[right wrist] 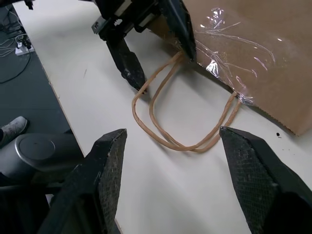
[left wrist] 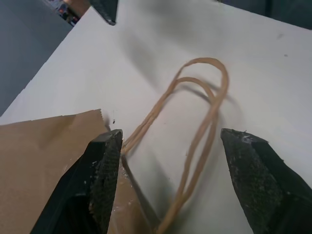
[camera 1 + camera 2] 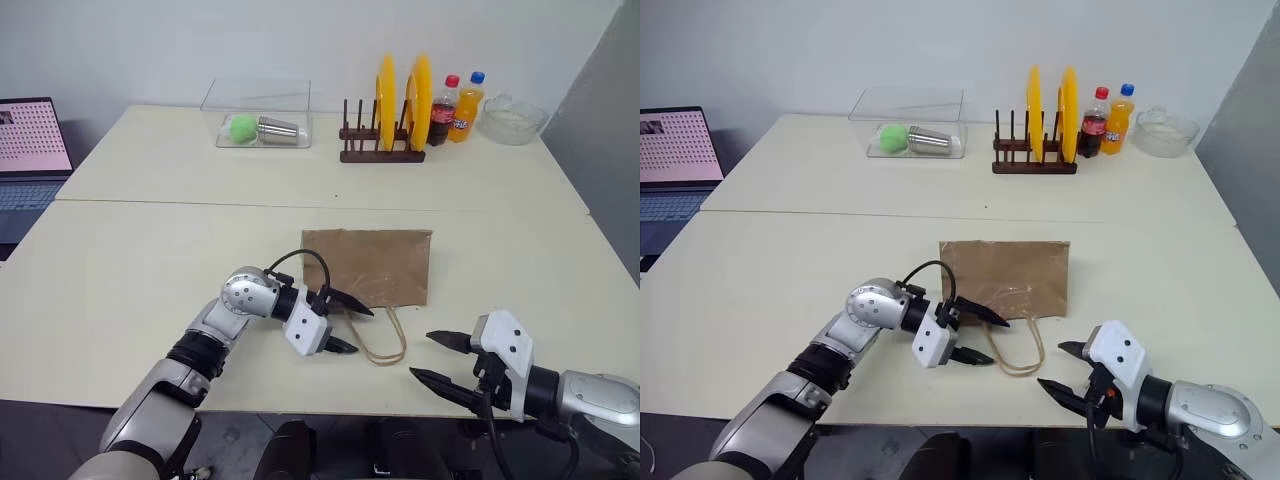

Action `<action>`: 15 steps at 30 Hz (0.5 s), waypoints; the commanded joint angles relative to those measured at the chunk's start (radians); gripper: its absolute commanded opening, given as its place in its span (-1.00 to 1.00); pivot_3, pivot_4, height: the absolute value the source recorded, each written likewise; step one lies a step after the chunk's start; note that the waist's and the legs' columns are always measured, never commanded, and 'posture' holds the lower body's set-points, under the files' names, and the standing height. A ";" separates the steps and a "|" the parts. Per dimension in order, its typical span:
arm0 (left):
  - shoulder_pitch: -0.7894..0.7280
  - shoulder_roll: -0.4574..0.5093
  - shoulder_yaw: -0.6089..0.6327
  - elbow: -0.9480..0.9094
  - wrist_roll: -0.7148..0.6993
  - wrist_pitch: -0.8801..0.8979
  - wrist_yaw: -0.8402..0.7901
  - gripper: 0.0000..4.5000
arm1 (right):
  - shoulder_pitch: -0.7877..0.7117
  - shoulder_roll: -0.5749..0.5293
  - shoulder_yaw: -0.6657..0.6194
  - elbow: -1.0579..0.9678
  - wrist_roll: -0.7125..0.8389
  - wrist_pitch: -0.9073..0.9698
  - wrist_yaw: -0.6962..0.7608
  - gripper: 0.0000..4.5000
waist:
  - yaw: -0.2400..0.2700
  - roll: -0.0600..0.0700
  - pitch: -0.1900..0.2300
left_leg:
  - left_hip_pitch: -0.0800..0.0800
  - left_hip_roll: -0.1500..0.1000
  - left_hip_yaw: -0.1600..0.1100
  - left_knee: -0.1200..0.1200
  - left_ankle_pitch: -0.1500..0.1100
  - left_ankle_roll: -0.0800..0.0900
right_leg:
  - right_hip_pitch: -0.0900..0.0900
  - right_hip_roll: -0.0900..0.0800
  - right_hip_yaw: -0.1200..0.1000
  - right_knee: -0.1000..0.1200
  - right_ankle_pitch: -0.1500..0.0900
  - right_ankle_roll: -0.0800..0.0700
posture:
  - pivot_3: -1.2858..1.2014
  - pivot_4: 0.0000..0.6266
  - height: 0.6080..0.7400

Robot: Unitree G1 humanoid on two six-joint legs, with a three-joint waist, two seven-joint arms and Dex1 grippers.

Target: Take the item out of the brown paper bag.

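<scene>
Your brown paper bag (image 3: 368, 266) lies flat near the desk's (image 3: 150, 260) front edge, loop handles (image 3: 383, 338) toward you. Your left end effector (image 3: 340, 322) gapes empty astride the handles at the bag's mouth; your right end effector (image 3: 442, 360) waits spread near the front edge. The item stays unseen.

You can't see inside the brown paper bag (image 3: 368, 265), lying flat; its contents stay hidden. The laptop (image 3: 30, 150) is cut off at the left edge.

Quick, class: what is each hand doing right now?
Left hand: open, holding nothing, at the brown paper bag's handles.
Right hand: open, holding nothing.
</scene>
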 commanded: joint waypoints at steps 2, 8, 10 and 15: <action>-0.014 0.001 -0.002 -0.067 -0.073 0.082 -0.041 0.50 | 0.008 -0.021 -0.013 -0.061 0.019 -0.007 0.003 0.42 | 0.000 0.000 0.000 | 0.000 0.000 0.000 0.000 0.000 0.000 | 0.000 0.000 0.000 0.000 0.000 0.000 | 0.03 -0.52 1.00; -0.030 -0.017 -0.007 -0.031 -0.011 0.011 -0.014 0.50 | -0.012 -0.021 0.002 -0.058 0.021 -0.010 -0.010 0.42 | 0.000 0.000 0.000 | 0.000 0.000 0.000 0.000 0.000 0.000 | 0.000 0.000 0.000 0.000 0.000 0.000 | 0.03 -0.52 1.00; -0.032 -0.028 -0.013 -0.017 0.013 -0.020 0.002 0.50 | -0.018 -0.022 0.006 -0.059 0.022 -0.009 -0.012 0.42 | 0.000 0.000 0.000 | 0.000 0.000 0.000 0.000 0.000 0.000 | 0.000 0.000 0.000 0.000 0.000 0.000 | 0.03 -0.52 1.00; -0.039 -0.049 -0.013 0.009 0.045 -0.039 0.042 -0.04 | -0.030 -0.023 0.012 -0.059 0.018 -0.013 -0.017 0.42 | 0.000 0.000 0.000 | 0.000 0.000 -0.001 0.000 0.000 0.000 | 0.000 0.000 0.000 0.000 0.000 0.000 | 0.03 -0.52 1.00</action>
